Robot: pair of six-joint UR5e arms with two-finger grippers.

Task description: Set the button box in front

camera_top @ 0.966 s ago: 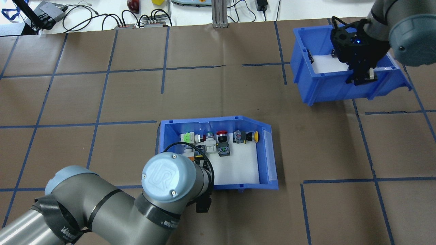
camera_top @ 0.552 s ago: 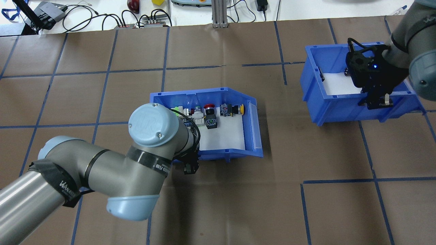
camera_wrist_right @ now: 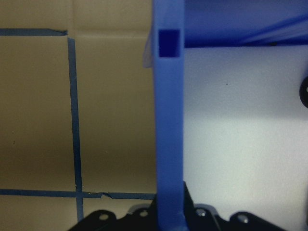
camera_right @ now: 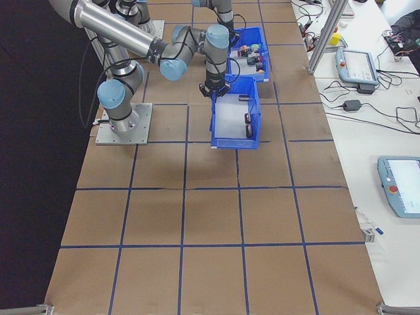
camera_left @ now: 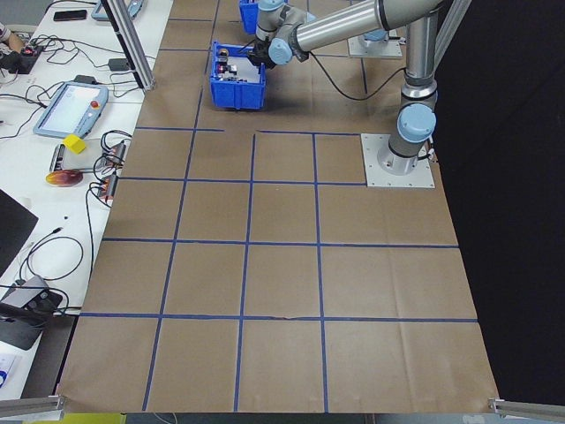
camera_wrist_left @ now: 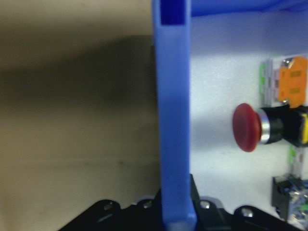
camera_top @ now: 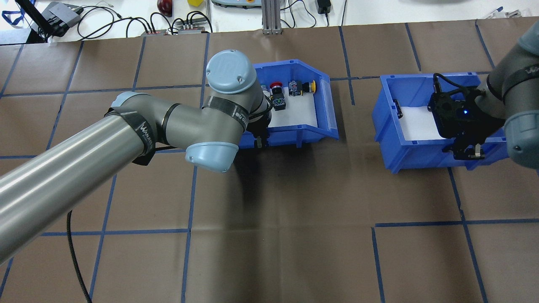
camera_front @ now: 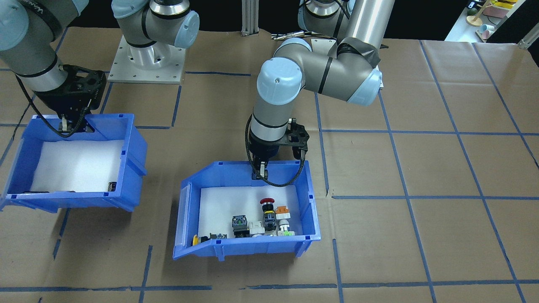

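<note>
1. The left claw (camera_front: 260,170) is pinched shut over the rear wall of the button box (camera_front: 244,208), the wall nearest the robot. The wrist view shows that blue wall running straight down into the black claw body, one finger on each side.

2. The button box sits far out on the counter (camera_top: 269,235), toward the operators' edge and well away from the robot's base. Its open sloped mouth points toward the second blue bin (camera_top: 438,122), and the two are near each other but apart.

3. Whether the box rests on the paper or hangs just above it I cannot tell, so I would bring it down slowly and level before opening.

4. The load is lopsided: the red mushroom button (camera_front: 266,202), the orange switch (camera_front: 281,209) and the yellow button (camera_top: 312,86) all crowd the wall opposite the grip. A one-wall pinch could let that heavy side sag (keep the wrist square to the wall).

5. Open only once the base is flat on the paper, then lift straight up, so the fingers do not drag the wall.

6. The right claw (camera_top: 463,149) is likewise clamped on the near wall of the second blue bin, which holds only a couple of small black parts (camera_front: 112,185). Keep that bin from drifting into the button box's mouth.
</note>
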